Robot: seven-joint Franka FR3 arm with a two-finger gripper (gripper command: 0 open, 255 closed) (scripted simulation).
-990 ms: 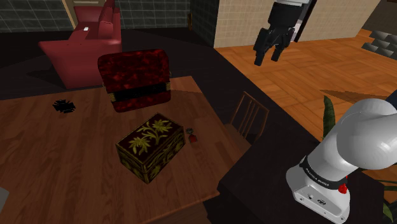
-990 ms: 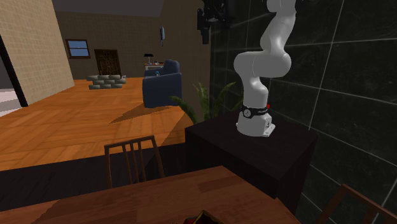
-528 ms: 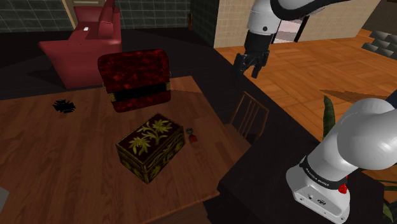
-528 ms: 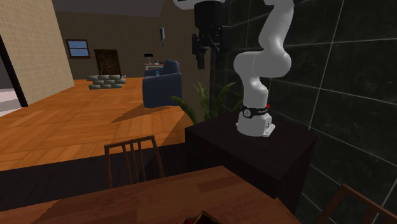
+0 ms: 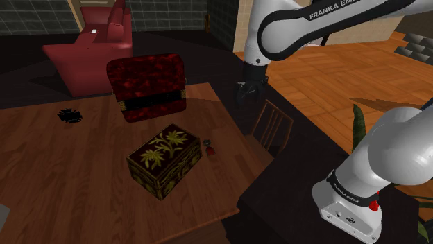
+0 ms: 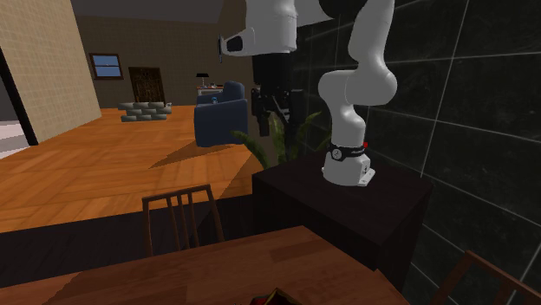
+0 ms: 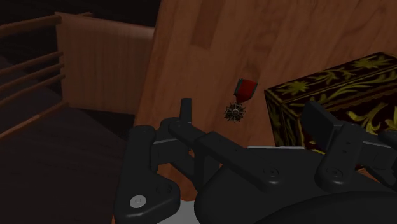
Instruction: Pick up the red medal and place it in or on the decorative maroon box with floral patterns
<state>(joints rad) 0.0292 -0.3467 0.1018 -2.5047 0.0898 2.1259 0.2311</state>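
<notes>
On the wooden bench [image 5: 62, 187], the red medal [image 5: 208, 147] lies flat just beside the dark floral box [image 5: 165, 159], on its shoulder-view right. Pincer [image 5: 246, 91] hangs high over the bench's far right edge near a chair [image 5: 274, 128], released, fingers apart, nothing held. Red chest [image 5: 149, 86] sits beyond the box.

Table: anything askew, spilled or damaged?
Nothing spilled or damaged. The floral box sits turned at an angle to the edges of the table. The medal lies flat on the wood just beside it.
</notes>
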